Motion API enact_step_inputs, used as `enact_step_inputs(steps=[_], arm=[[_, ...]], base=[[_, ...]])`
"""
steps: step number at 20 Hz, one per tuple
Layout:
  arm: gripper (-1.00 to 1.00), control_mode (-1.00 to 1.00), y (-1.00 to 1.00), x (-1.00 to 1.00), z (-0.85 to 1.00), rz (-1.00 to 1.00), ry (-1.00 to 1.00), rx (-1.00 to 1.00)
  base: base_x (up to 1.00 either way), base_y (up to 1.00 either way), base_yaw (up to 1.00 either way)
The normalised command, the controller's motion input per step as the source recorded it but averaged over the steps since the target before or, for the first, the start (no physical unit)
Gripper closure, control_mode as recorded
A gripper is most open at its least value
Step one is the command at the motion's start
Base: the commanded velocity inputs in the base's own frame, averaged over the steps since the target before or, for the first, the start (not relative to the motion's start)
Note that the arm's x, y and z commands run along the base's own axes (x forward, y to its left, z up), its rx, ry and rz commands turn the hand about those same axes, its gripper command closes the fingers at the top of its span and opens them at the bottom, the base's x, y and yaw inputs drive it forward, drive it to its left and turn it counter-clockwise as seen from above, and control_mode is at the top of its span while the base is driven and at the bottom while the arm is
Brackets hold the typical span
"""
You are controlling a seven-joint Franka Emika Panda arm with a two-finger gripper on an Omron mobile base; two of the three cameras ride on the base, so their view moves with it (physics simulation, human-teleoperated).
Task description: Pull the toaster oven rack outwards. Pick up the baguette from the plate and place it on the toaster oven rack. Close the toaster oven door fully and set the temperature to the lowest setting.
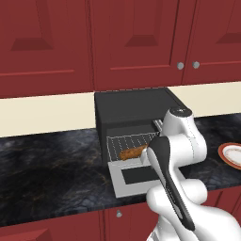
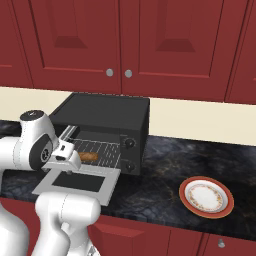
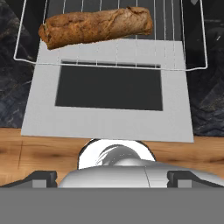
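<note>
The black toaster oven (image 1: 132, 110) (image 2: 107, 116) stands on the counter with its grey toaster oven door (image 1: 136, 176) (image 2: 77, 182) (image 3: 109, 124) folded down flat. The wire toaster oven rack (image 1: 134, 140) (image 2: 102, 149) (image 3: 109, 61) sticks out over the door. On the rack lies the golden-brown baguette (image 1: 133, 152) (image 2: 88, 156) (image 3: 96, 27), crosswise. My gripper (image 3: 112, 178) is open and empty, drawn back above the door's front edge, clear of the baguette. The plate (image 1: 233, 154) (image 2: 206, 196) is bare.
Two dark knobs (image 2: 129, 143) sit on the oven's right front panel. The red-rimmed plate lies on the dark marble counter (image 2: 165, 165) to the oven's right. Red cabinets hang above and stand below. My own arm (image 1: 174, 155) hides part of the door in the left base view.
</note>
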Motion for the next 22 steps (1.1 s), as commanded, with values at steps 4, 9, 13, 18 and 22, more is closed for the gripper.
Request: enact_step_inputs(steps=[4, 9, 13, 18, 22], arm=[[-1.00, -1.00, 0.00, 0.00, -0.40, 0.00, -0.07, -0.02], [-1.00, -1.00, 0.00, 0.01, -0.35, 0.00, -0.12, 0.00], [-1.00, -1.00, 0.00, 0.06, -0.37, 0.00, -0.16, 0.00], [-1.00, -1.00, 0.00, 0.11, -0.41, 0.00, -0.15, 0.00], [-1.00, -1.00, 0.00, 0.07, -0.46, 0.00, -0.11, 0.00]], base=[[0.00, 0.00, 0.00], [0.00, 0.00, 0.00], [0.00, 0.00, 0.00], [0.00, 0.00, 0.00], [0.00, 0.00, 0.00]])
